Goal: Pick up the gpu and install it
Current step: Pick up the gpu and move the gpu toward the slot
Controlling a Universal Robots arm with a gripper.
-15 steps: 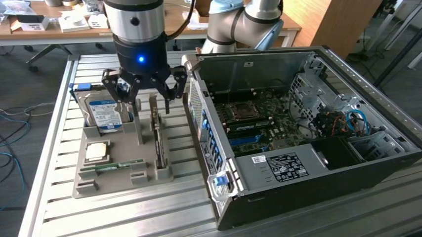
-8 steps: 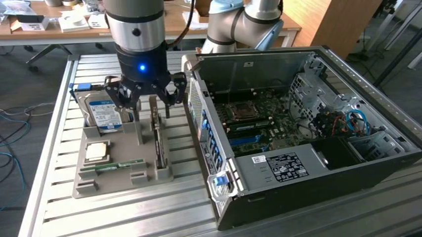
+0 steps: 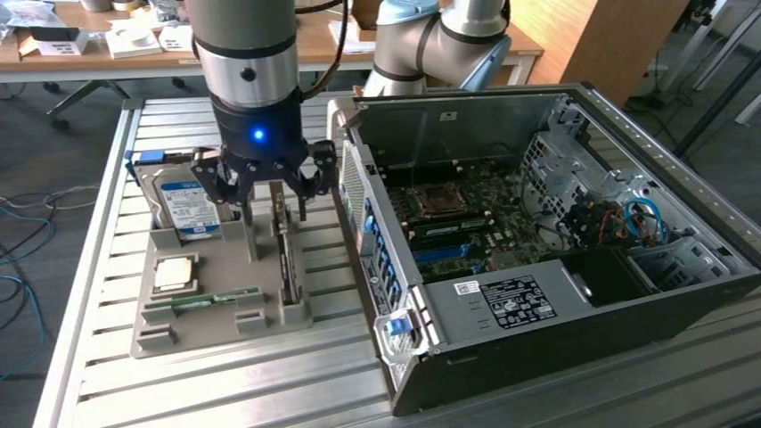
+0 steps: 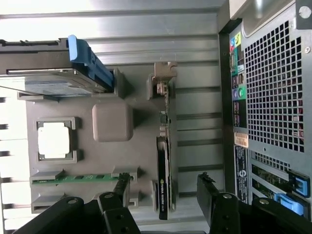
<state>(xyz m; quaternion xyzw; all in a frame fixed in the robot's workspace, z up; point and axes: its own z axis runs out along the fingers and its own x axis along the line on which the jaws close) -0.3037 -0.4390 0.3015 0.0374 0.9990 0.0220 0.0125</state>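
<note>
Wrist view: thin flat gpu point(image 4: 163, 185) edgewise.

A slatted metal table point(image 3: 238, 383) stands on grey carpet point(image 3: 42, 147), with a cluttered wooden desk point(image 3: 315, 43) behind.

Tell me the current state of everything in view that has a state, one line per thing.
end effector: open, at the gpu, gripping nothing.
gpu: standing on edge in the gray holder, not yet lifted.
hard drive: propped up in the holder.
processor chip: lying flat in its recess.
memory stick: on edge in its slot.
computer case: open, interior exposed.
</note>
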